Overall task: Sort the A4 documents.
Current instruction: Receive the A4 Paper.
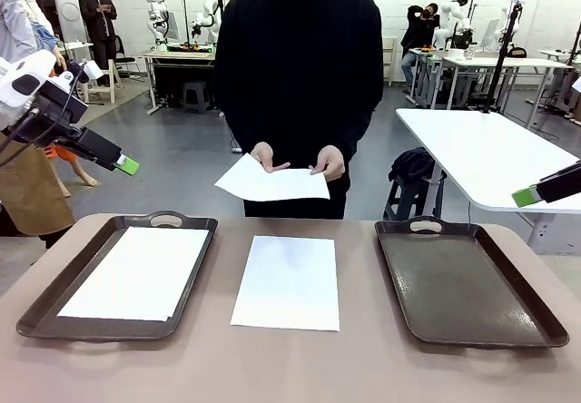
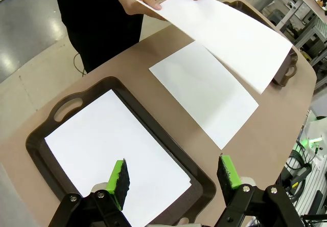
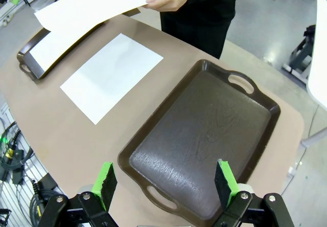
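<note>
Front view, from the left: the left gripper point(image 2: 173, 171) hangs high, jaws apart. Plain white A4 paper sheets lie in a dark brown handled tray point(image 1: 100, 330), and another lies on the tan table point(image 1: 363, 367). The person's hands point(image 1: 263, 156) pinch one more point(image 1: 272, 183). Beyond the other brown tray point(image 1: 467, 280), the right gripper point(image 3: 165, 177) gapes.

Left gripper point(image 2: 173, 173): black, with bright green pads point(image 2: 118, 180). Under it lie plain white sheets point(image 2: 112, 145) in a dark brown tray point(image 2: 150, 119). Ahead of it, the middle sheet point(image 2: 204, 94) and the held sheet point(image 2: 230, 32) are also unmarked white. Right gripper point(image 3: 163, 178): the same black and green. Beneath it, the right tray point(image 3: 204, 130) is dark brown and faintly mottled. The counter point(image 3: 76, 135) is a dull tan and the person's sweater point(image 1: 300, 58) is black.
</note>
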`<state>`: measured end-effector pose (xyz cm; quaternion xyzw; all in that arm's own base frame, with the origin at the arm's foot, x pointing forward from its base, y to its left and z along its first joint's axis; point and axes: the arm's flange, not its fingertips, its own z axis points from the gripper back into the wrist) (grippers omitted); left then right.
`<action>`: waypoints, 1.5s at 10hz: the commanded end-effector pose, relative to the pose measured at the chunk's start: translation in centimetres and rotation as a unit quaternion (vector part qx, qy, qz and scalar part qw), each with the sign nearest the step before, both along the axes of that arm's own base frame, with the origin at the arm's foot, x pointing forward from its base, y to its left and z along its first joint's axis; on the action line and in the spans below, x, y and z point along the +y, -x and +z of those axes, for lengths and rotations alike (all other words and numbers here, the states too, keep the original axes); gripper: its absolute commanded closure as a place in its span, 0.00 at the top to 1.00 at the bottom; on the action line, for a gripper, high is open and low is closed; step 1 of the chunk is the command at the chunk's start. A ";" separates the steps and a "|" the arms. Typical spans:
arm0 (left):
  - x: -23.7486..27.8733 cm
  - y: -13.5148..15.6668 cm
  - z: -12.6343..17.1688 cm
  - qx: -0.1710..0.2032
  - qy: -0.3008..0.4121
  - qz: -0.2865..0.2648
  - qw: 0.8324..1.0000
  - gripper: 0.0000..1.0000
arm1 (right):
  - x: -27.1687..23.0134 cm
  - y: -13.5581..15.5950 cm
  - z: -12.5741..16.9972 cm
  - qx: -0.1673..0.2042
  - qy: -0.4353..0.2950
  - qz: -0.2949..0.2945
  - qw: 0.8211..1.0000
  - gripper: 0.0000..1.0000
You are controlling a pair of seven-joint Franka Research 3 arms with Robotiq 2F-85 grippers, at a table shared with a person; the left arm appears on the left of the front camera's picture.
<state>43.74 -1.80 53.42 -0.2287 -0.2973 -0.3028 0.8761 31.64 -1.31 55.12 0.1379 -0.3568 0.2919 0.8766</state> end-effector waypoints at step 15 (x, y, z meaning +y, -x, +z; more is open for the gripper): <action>0.0 0.1 0.1 -0.002 0.003 -0.006 1.000 0.90 | 0.0 -0.1 -0.1 0.003 -0.003 -0.002 1.000 1.00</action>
